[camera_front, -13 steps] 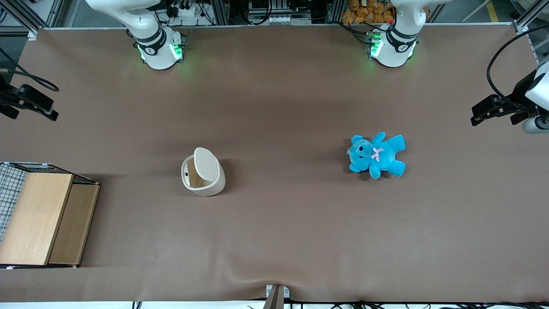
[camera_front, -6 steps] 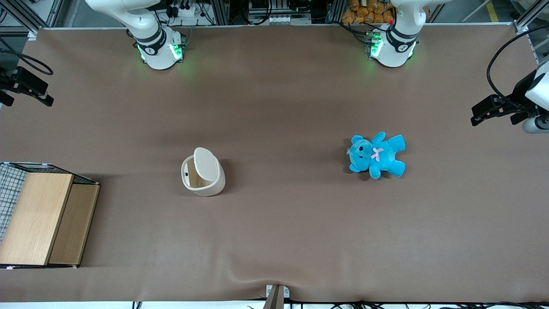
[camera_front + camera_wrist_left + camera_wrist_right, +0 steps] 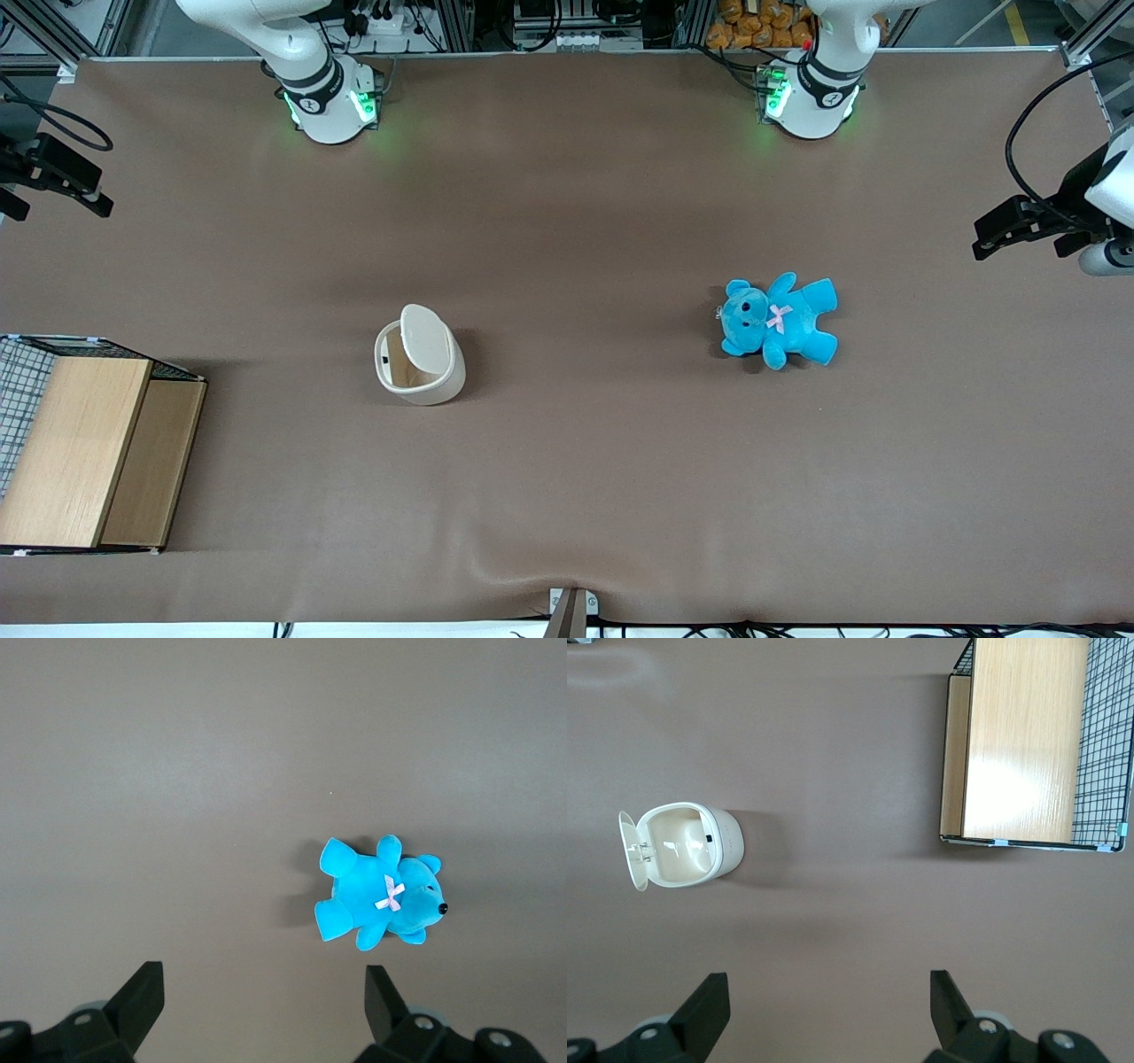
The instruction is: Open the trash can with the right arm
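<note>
Since the earlier front-view frames, only my gripper (image 3: 53, 182) has shifted, drifting along the table edge at my working end; the trash can (image 3: 419, 361), the blue teddy (image 3: 778, 321) and the wooden box (image 3: 93, 450) lie exactly as before.

Front view: the trash can stands on the brown table (image 3: 567, 496), about midway between my base and the camera, well apart from my gripper. Its lid (image 3: 427, 338) is raised on its hinge and the tan inside shows. The wooden box sits at my end of the table, nearer the camera than the can; the teddy lies toward the parked arm's end.

Right wrist view: my gripper (image 3: 831, 1003) has its two fingers (image 3: 704, 1005) spread wide, holding nothing, high above the table. The trash can (image 3: 687, 843) is seen from above with the lid (image 3: 628, 851) swung fully clear of the mouth.

Left wrist view: only the teddy (image 3: 379, 894) appears.

Progress, as I judge it: the can already stands open, so the task looks finished, with at most my retreat left.

Hidden: most of my arm is cut off in the front view, and the hinge detail is too small to read.
</note>
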`<state>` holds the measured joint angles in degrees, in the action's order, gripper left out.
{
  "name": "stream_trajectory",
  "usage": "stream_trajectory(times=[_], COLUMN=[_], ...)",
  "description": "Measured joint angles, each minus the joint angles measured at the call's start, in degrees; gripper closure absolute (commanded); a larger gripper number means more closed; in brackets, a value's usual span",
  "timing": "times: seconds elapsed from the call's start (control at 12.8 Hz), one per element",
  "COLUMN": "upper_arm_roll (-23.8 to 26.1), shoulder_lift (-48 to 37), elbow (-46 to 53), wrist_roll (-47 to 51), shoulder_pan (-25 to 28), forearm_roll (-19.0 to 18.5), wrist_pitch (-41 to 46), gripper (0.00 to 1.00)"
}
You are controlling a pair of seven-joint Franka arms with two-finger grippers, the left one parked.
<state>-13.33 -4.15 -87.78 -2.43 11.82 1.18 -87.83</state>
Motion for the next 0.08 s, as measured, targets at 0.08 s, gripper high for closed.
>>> stream_trajectory(times=[0.08], upper_arm_roll=[0.00], shoulder_lift=[-0.01], elbow=[0.00], wrist_roll=[-0.01], shoulder_pan=[0.06], forearm_roll=[0.00], wrist_pitch=[-0.04], gripper=[0.00])
